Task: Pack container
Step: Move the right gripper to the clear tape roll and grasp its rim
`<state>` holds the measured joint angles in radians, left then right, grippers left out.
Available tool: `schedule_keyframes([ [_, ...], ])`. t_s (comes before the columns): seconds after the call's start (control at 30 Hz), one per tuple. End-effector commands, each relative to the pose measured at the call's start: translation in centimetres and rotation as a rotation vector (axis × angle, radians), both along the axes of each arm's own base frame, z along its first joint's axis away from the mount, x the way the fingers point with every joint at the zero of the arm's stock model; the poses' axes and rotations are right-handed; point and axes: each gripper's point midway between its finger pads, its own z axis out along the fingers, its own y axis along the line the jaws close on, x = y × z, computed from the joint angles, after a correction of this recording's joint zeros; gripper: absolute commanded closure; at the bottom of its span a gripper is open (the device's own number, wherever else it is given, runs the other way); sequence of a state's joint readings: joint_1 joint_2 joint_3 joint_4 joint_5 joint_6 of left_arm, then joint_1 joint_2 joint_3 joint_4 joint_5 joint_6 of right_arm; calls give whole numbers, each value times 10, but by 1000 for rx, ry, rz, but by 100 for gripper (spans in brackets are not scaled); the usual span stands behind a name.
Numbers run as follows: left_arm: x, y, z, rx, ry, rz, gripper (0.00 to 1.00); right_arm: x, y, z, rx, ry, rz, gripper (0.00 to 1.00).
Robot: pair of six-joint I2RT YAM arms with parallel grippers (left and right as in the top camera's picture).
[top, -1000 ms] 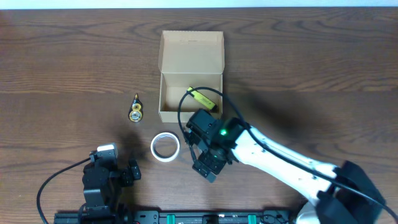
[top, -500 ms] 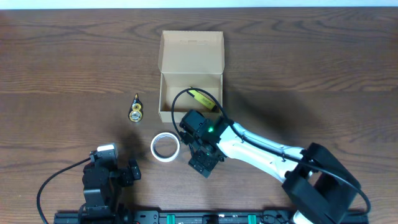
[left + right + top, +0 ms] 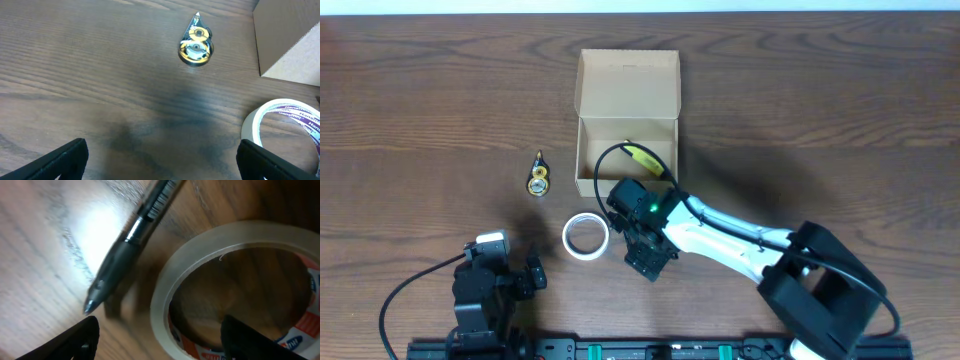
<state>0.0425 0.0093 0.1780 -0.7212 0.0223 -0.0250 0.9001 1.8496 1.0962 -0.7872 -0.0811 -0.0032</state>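
The box [image 3: 627, 150] stands open on the table [image 3: 820, 90], toward 12 o'clock from the middle. Its flap lid [image 3: 628, 84] is folded back flat at the box's 12 o'clock side. A yellow item [image 3: 645, 159] lies inside, in the corner at 4 o'clock. In the left wrist view only a corner of the box [image 3: 290, 45] shows, at 2 o'clock.

A dispenser [image 3: 538, 181] lies at 8 o'clock from the box, apart from it, with its tip toward 12 o'clock. The roll [image 3: 586, 236] lies flat at 7 o'clock from the box and at 5 o'clock from the dispenser.

The right gripper [image 3: 647, 250] hangs low over the table at 6 o'clock from the box, just beside the roll at its 3 o'clock. In its own camera the fingers [image 3: 75, 340] stand apart and hold nothing. The rim of the roll [image 3: 165, 295] lies between them. A black pen [image 3: 130, 240] lies at 10 o'clock from the roll, just beside it, with its tip toward 7 o'clock. Whether pen and roll touch I cannot tell.

The left gripper [image 3: 525, 278] sits at 7 o'clock on the table, well apart from the box. Its jaws are spread wide over bare wood [image 3: 162, 150] and grip nothing. In the left wrist view the dispenser [image 3: 196, 46] is at 12 o'clock and the roll [image 3: 285, 125] at 4 o'clock
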Motion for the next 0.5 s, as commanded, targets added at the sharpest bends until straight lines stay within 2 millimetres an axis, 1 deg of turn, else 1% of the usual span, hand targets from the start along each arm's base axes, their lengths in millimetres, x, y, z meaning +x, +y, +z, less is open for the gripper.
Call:
schedule_keyframes([
  [0.0, -2, 0, -8, 11, 20, -7, 5, 0, -5, -7, -34, -5, -7, 27],
  [0.07, -2, 0, -8, 11, 21, -7, 5, 0, -5, -7, -34, -5, -7, 35],
  [0.1, -2, 0, -8, 11, 21, -7, 5, 0, -6, -7, -34, -6, -7, 37],
  [0.23, -2, 0, -8, 11, 20, -7, 5, 0, -6, -7, -37, -8, -7, 52],
  [0.33, -2, 0, -8, 11, 20, -7, 5, 0, -7, -8, -39, -6, -7, 73],
  [0.4, -2, 0, -8, 11, 20, -7, 5, -1, -7, -8, -40, -5, -7, 82],
  [0.47, -2, 0, -8, 11, 21, -7, 5, -1, -7, -8, -40, -5, -7, 88],
])
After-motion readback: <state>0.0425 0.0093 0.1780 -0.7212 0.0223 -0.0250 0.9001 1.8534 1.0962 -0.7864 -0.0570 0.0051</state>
